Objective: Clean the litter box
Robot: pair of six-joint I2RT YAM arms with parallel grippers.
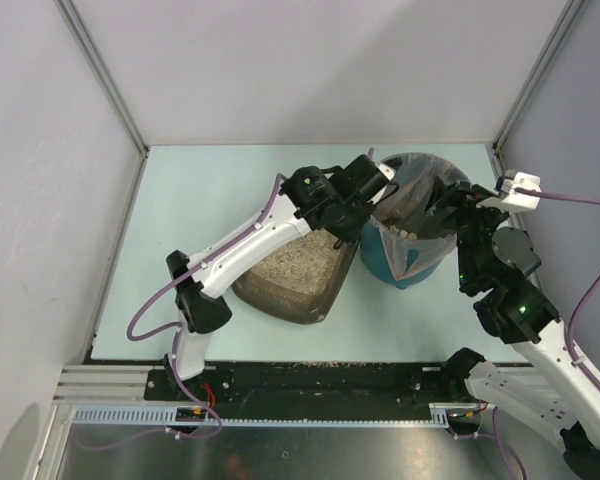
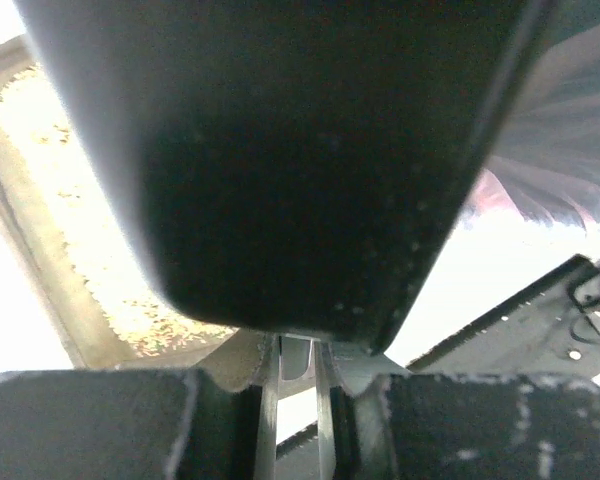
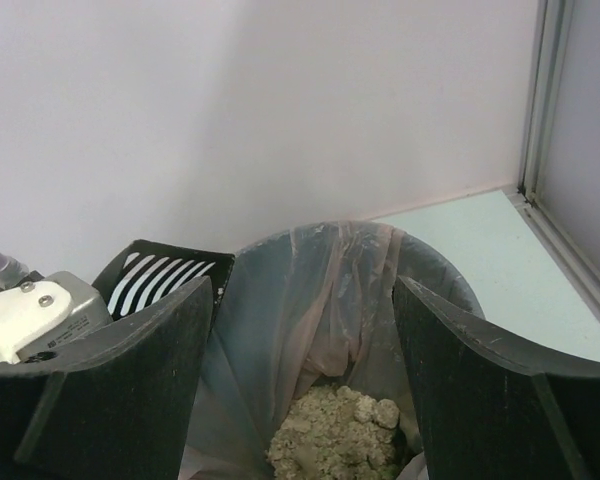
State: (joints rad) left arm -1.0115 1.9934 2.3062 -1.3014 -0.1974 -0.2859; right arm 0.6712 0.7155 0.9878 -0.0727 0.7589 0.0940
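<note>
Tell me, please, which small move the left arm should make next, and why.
Probably move the left gripper further right, over the bin. The scoop it holds stands at the rim of the bin, not yet over the opening, and clumps already lie in the bin.
</note>
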